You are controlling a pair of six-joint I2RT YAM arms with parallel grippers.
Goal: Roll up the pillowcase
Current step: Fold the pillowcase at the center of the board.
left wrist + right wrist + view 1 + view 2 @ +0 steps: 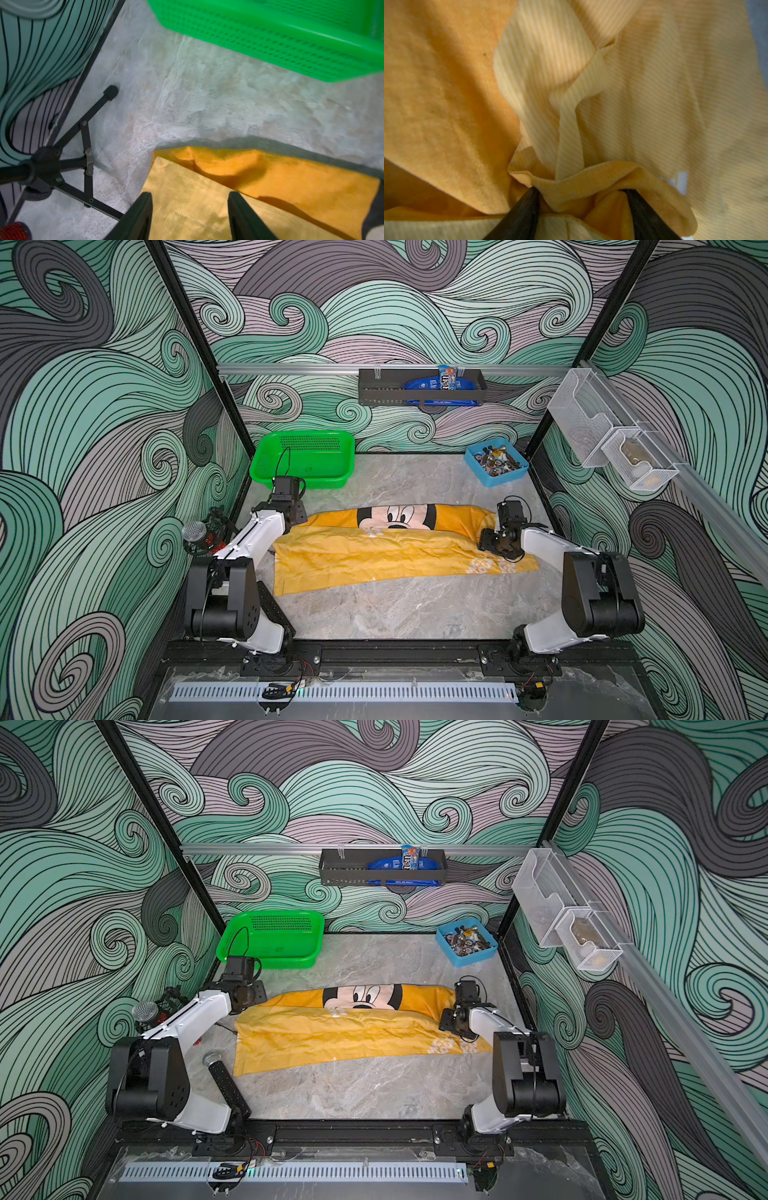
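**Pillowcase lying part-folded between both grippers**

The pillowcase [395, 556] is seen in both top views spread across the middle of the marble table [415, 614], with its near long edge turned over toward the back, so that a cartoon mouse face [397, 517] is shown on a deep orange band along the back. The paler striped face is laid wrinkled in front of it, and white print [490, 566] is visible near the right front corner.

The left gripper [188, 216] is placed at the left far corner of the cloth. In the left wrist view its two dark fingers [139, 216] are held apart above the striped fabric, with nothing pinched between them; whether the tips touch the cloth cannot be told.

The right gripper [581, 209] is set at the right end of the fold. In the right wrist view its fingers [521, 214] are spread fairly wide, and a bunched orange hem is gathered between them; whether that bunch is actually gripped cannot be told.

A green basket [303, 458] is stood at the back left, just beyond the left gripper, and a blue tray [496, 464] of small parts at the back right. A microphone [218, 1065] is lain near the left arm's base, and a black tripod [62, 158] is stood beside the cloth's left corner.
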